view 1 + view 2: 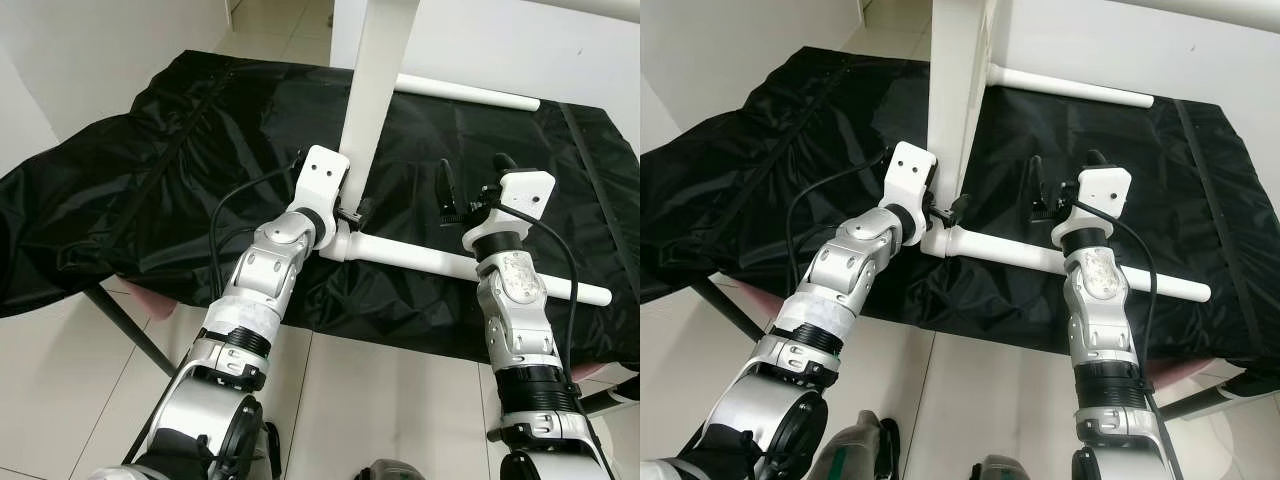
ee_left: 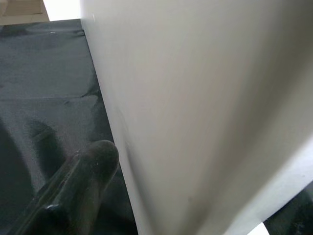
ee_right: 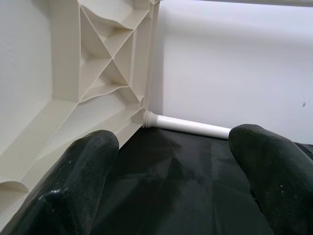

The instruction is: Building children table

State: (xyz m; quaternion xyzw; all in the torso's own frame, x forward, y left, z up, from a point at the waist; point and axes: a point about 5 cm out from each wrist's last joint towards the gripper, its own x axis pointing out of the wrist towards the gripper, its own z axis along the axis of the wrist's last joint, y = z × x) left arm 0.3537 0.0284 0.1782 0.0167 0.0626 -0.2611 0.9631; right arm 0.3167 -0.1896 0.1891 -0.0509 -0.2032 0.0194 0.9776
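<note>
A white tabletop panel (image 1: 375, 90) stands on edge on a surface draped in black cloth (image 1: 150, 180); its ribbed underside (image 3: 98, 73) faces my right gripper. My left gripper (image 1: 350, 208) is open around the panel's near edge, with one black finger (image 2: 83, 191) lying against the white face (image 2: 205, 107). A white table leg (image 1: 470, 265) lies on the cloth, one end right by the left gripper. My right gripper (image 1: 474, 178) hovers open just above that leg, its fingers (image 3: 73, 186) holding nothing. A second white leg (image 1: 465, 92) lies at the back.
The cloth-covered surface ends at a front edge just ahead of my arms, with tiled floor (image 1: 390, 400) below. A dark metal support (image 1: 125, 325) slants down at the front left. A white flat surface (image 1: 480, 45) rises behind the back leg.
</note>
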